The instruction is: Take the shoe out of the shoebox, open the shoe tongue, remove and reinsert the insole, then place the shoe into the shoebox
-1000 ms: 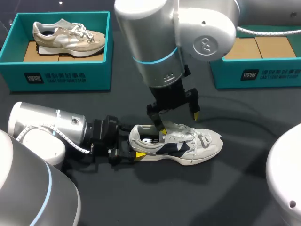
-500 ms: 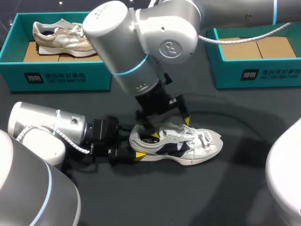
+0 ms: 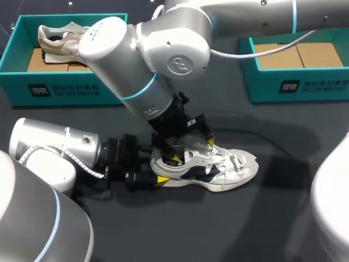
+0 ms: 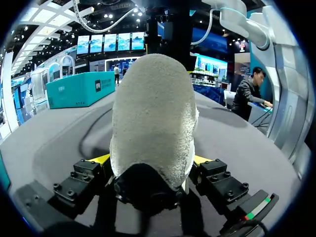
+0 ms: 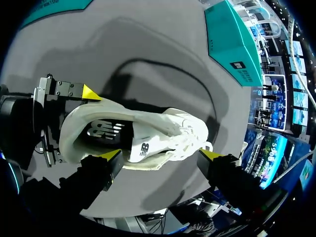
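While it rests on its sole on the dark table (image 3: 272,229), outside the teal shoebox (image 3: 305,87), the white shoe (image 3: 218,169) looks light and soft-topped. Its heel seems the firmest hold. The left gripper (image 4: 152,159) clamps that heel from both sides. The right gripper (image 5: 160,154) hangs spread above the collar. The right wrist view shows the dark insole (image 5: 103,131) best; overhead, the arm hides most of it.

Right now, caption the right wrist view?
White shoe ahead of the open right gripper, left gripper clamping its heel.
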